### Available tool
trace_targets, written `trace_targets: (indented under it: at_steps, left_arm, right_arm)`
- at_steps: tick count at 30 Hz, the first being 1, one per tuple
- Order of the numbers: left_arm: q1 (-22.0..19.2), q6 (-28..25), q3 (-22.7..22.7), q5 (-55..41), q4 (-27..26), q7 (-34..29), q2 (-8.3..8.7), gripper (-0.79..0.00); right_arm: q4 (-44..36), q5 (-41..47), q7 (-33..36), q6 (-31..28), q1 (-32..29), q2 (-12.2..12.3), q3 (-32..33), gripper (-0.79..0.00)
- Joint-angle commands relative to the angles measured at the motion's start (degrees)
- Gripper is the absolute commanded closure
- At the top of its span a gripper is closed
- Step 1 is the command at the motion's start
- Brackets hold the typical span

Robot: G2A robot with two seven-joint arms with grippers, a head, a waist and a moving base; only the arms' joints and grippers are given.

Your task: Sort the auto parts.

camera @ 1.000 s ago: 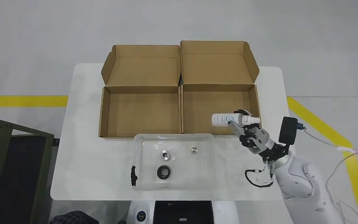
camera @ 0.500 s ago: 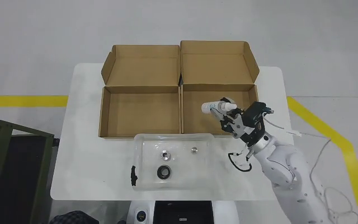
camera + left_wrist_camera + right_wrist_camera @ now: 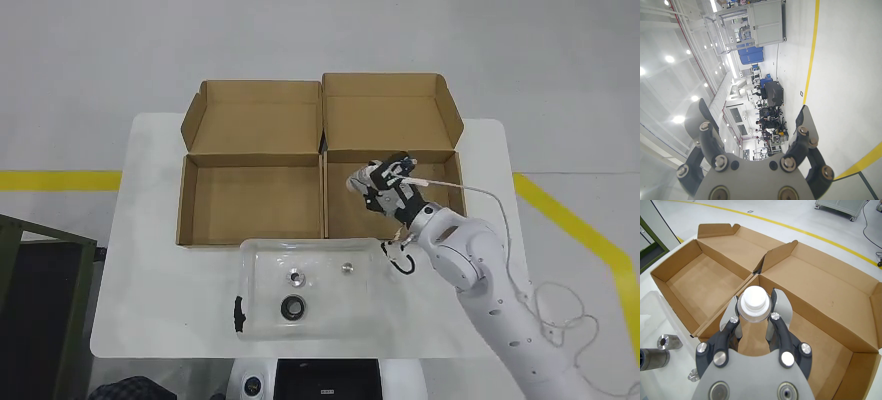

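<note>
The white table (image 3: 150,260) fills the middle of the top view. On it two open boxes sit side by side, the left box (image 3: 250,205) and the right box (image 3: 345,215), with a clear tray (image 3: 262,258) just below them. The right gripper (image 3: 385,187) hangs over the right box, clamped on a bottle (image 3: 753,300). Its jaws pinch the bottle just under the white cap. The left gripper (image 3: 752,106) has its jaws spread. Small metal parts (image 3: 295,277) lie in the tray.
</note>
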Motion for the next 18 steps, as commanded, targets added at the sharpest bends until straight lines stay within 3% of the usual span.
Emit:
trace_targets:
  at_steps: [1,16,18]
  left_arm:
    - [0.0,0.0,0.0,0.0,0.0,0.0,0.0,-0.785]
    - [0.0,0.0,0.0,0.0,0.0,0.0,0.0,-0.785]
    - [0.0,0.0,0.0,0.0,0.0,0.0,0.0,-0.785]
  right_arm:
    - [1.21,-0.77,1.37,0.59,1.47,-0.27,-1.04,0.0]
    - [9.2,-3.09,5.49,2.88,7.57,-2.28,-6.6,0.0]
    - [9.91,-3.02,5.76,2.52,8.02,-2.49,-7.07,-0.095]
